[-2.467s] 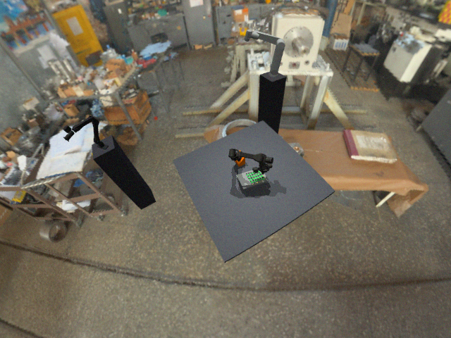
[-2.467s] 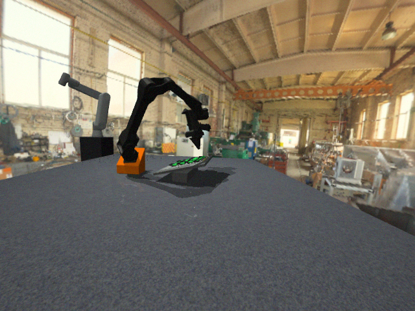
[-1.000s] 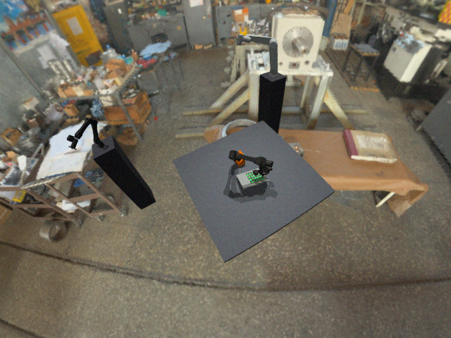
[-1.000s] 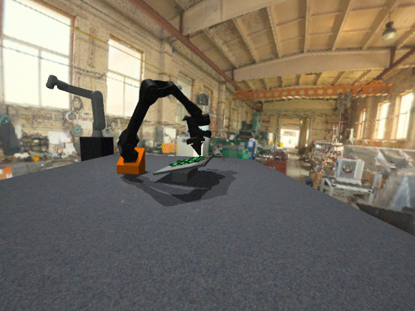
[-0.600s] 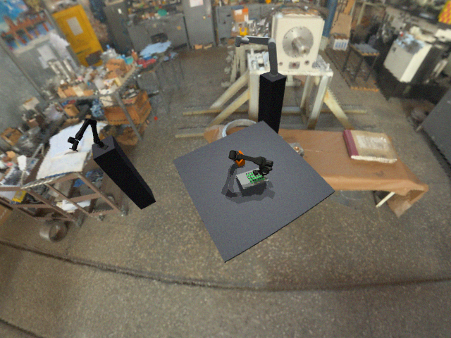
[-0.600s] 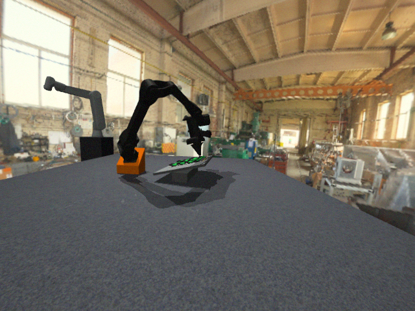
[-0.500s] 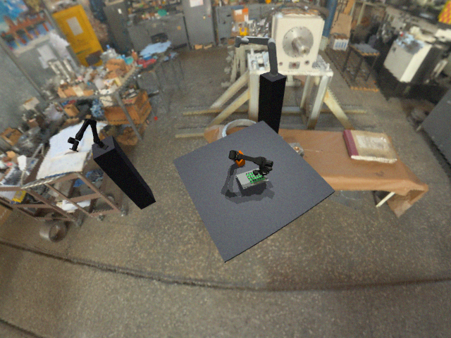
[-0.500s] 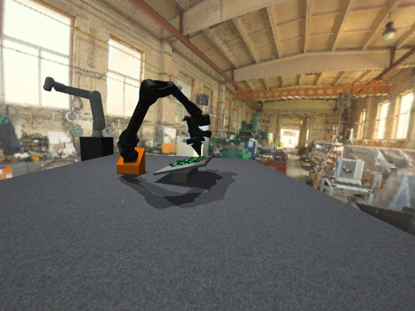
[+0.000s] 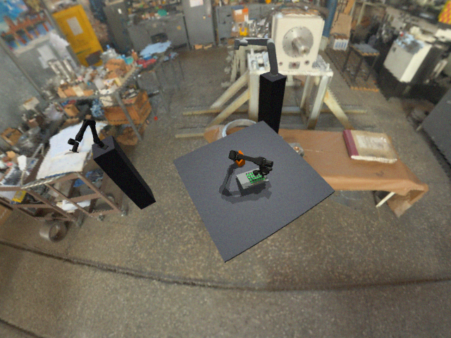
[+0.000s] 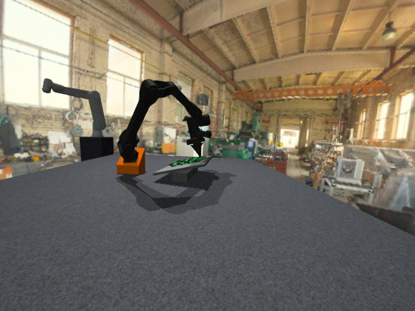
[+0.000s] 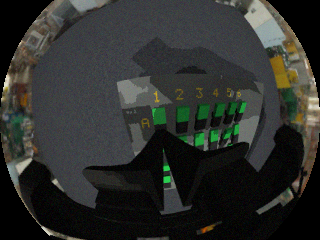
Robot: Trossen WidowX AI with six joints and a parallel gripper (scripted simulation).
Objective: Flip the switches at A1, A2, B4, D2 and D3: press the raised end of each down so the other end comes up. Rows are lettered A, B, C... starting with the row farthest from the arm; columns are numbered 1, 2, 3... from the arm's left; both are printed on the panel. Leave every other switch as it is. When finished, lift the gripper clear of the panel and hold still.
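Observation:
The tilted grey switch panel [image 9: 243, 179] [image 10: 161, 172] [image 11: 131, 94] stands in front of the arm, its far edge raised. My gripper [image 10: 200, 155] [image 11: 160, 133] is shut and empty, pointing down over the panel's far part. In the wrist view its tips appear just on the near side of switch A1 [image 11: 159, 116]; I cannot tell whether they touch it. Switch A2 [image 11: 183, 114] is beside it. Both show a green far part and a dark near part. Switch B4 [image 11: 214, 135] is partly visible. The fingers hide B1 and most of the lower rows, including D2 and D3.
The arm's orange base [image 9: 239, 161] [image 10: 130, 166] stands on the dark table [image 9: 232, 232] [image 10: 207, 254], near the panel's low side. Switches A3 [image 11: 202, 116] and B3 [image 11: 199, 139] are close by. Two other arms stand on black pedestals [image 9: 122, 174] [image 9: 270, 101] away from the table.

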